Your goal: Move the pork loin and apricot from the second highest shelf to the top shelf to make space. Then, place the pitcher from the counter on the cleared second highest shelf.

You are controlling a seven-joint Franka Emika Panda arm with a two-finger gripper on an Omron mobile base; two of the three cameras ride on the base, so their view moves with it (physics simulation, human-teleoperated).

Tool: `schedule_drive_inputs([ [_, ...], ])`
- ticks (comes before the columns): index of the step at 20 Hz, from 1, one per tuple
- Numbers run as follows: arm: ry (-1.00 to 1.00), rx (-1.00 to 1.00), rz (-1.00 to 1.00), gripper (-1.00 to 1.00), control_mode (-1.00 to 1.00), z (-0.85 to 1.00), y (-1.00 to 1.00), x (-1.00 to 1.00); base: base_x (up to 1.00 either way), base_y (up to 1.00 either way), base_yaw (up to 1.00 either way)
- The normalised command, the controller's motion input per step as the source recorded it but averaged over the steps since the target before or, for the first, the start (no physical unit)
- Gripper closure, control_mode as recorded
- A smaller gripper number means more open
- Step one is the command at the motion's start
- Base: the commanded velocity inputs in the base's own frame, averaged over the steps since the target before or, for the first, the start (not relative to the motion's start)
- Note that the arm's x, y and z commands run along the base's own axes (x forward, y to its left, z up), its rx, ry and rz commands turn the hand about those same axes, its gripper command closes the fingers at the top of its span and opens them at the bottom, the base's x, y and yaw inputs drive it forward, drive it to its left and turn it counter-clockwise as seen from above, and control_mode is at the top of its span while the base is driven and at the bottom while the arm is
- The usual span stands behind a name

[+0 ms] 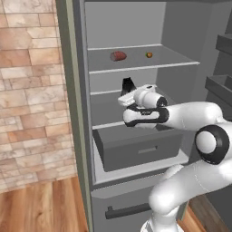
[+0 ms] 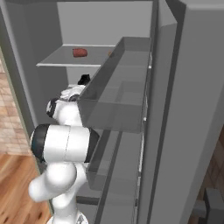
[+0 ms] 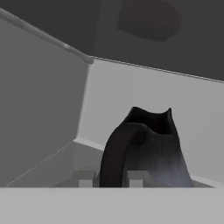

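Hand view: we saw our gripper (image 3: 111, 178) clenched on the pitcher (image 3: 148, 148) handle inside the second highest shelf (image 1: 106, 95).

Open grey fridge (image 1: 77, 113) with grey drawer (image 1: 136, 147); door bins (image 2: 116, 94) on fridge door at right. Tan brick wall (image 1: 27, 90) at left, wood plank floor (image 1: 41, 208) below.

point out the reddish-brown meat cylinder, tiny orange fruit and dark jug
reddish-brown pork loin cylinder (image 1: 118, 55), left base view, its middle
tiny orange apricot (image 1: 149, 55), left base view, its centre
dark grey-black pitcher (image 3: 153, 151), hand view, its body
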Motion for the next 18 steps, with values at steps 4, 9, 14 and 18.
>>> schedule_drive_inputs([
  [4, 0.0, 0.0, 0.0, 1.0, -1.0, -0.29, 0.0, 0.62, 0.0, 0.0, 0.0],
  [9, 0.02, 0.0, 0.0, 1.0, -1.0, -0.39, 0.0, 0.6, 0.0, 0.0, 0.0],
  [14, 0.0, 0.0, 0.0, -1.0, -1.0, -0.47, 0.0, 0.41, 0.0, 0.0, 0.0],
  [18, 0.0, 0.0, 0.03, -1.0, -1.0, -0.38, -0.11, 0.02, 0.0, 0.0, 0.0],
])
